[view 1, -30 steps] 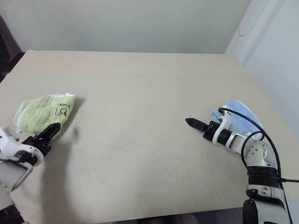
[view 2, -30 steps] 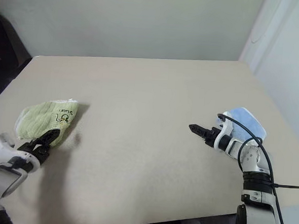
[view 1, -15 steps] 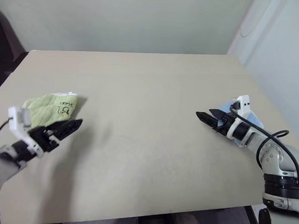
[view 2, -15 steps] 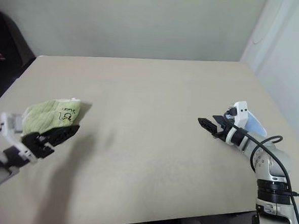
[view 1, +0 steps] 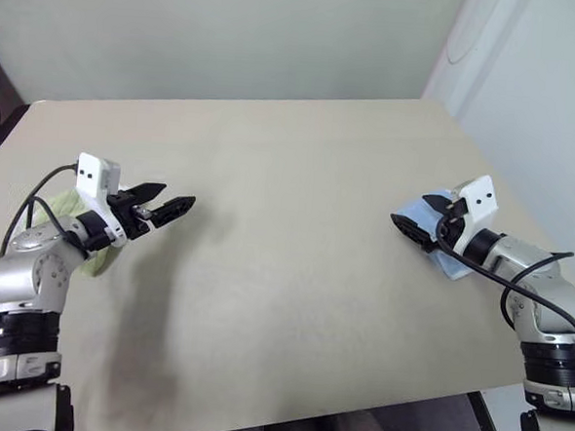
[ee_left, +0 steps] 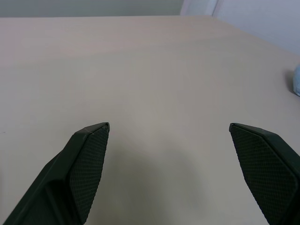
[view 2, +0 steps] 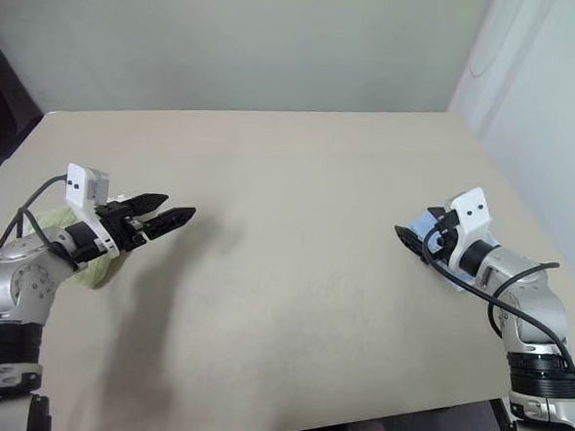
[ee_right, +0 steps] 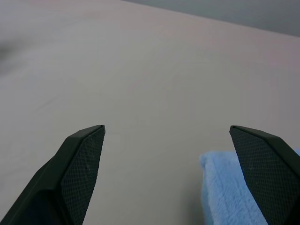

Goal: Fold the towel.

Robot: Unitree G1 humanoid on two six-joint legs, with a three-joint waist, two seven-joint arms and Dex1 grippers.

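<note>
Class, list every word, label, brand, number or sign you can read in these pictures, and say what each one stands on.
None can be read.
The green towel lies mostly behind the left arm, with no print showing.
The blue cloth and the table carry no writing.

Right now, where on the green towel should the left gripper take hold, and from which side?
The towel lies bunched at the table's left edge, mostly hidden under the left arm. The open left gripper points past it toward the table's middle. Probably best to draw back and come down from above onto the towel's exposed near-edge fold, since the lump lies low on the table. Its corners cannot be made out.
</note>
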